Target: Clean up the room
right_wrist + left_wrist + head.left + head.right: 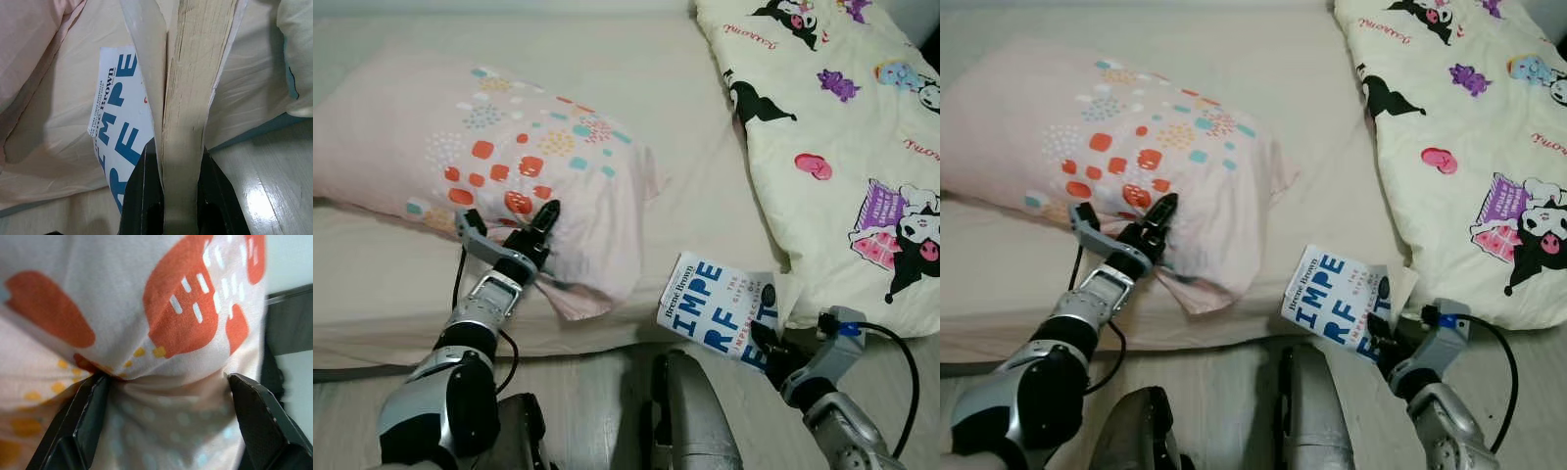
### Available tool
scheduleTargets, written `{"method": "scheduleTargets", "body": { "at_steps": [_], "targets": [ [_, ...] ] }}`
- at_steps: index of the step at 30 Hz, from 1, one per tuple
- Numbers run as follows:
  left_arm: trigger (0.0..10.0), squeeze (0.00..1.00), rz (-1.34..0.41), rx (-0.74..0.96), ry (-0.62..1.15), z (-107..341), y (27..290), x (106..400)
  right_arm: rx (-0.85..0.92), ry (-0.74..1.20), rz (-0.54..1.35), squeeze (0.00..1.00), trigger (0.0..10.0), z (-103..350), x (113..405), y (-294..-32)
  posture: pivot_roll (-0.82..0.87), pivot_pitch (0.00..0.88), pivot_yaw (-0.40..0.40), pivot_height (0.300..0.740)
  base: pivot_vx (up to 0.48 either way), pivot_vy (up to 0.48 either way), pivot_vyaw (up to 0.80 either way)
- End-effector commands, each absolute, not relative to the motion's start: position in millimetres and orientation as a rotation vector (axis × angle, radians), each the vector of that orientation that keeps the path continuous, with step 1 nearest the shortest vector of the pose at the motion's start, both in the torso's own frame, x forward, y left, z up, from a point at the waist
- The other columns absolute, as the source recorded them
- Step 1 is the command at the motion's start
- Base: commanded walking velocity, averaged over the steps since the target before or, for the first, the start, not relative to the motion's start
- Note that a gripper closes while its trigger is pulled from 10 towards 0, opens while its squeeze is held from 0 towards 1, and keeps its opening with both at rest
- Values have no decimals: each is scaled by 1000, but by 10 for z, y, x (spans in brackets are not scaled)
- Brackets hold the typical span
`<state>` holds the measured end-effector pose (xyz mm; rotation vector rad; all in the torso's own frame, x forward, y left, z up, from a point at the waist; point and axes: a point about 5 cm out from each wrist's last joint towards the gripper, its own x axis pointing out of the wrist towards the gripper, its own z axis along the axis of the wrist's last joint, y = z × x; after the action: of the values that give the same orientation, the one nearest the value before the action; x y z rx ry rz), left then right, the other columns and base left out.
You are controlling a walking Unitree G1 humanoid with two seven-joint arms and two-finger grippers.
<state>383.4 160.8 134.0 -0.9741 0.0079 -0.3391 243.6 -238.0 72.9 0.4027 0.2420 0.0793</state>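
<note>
Lying on the bed (705,147) beside a cartoon quilt (842,137), the pink dotted pillow (470,147) is pinched by the left hand (540,223); the right hand (173,171) clamps a blue-lettered book (720,308) at the bed's edge

- A wide bed (705,127) under a plain cream fitted sheet spans the view, evenly lit.
- A cream quilt printed with black-and-white cartoon figures (842,147) lies over the bed's right side, reaching its near edge.
- Pale glossy wood-plank floor (264,196) runs along the near edge, catching a bright reflection.
</note>
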Motion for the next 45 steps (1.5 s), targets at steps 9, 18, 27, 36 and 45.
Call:
{"method": "scheduleTargets", "body": {
  "at_steps": [9, 18, 27, 36, 45],
  "targets": [
    [10000, 0, -101, -782, 158, 1124, 1507, 3820, 418, 367, 54, 0, 10000, 546, 2305, -2369, -156, 400, -17, 585, 0, 0, 0],
    [0, 0, -55, -1067, 90, 1268, 1349, 3896, 421, 368, 51, 0, 10000, 563, 2318, -2353, -149, 394, -10, 585, 0, 0, 0],
    [0, 0, -89, -1195, 34, 1428, 1231, 3955, 423, 358, 56, 0, 10000, 577, 2388, -2329, -147, 363, -3, 585, 0, 0, 0],
    [0, 0, -136, -1102, -14, 1603, 1307, 4018, 413, 301, 67, 0, 10000, 680, 2603, -2329, -137, 277, 8, 585, 0, 0, 0],
    [0, 0, -183, -563, -130, 2018, 1706, 4084, 418, 161, 183, 0, 10000, 943, 2984, -2123, -79, 157, 7, 604, 0, 0, 0]
  ]
}}
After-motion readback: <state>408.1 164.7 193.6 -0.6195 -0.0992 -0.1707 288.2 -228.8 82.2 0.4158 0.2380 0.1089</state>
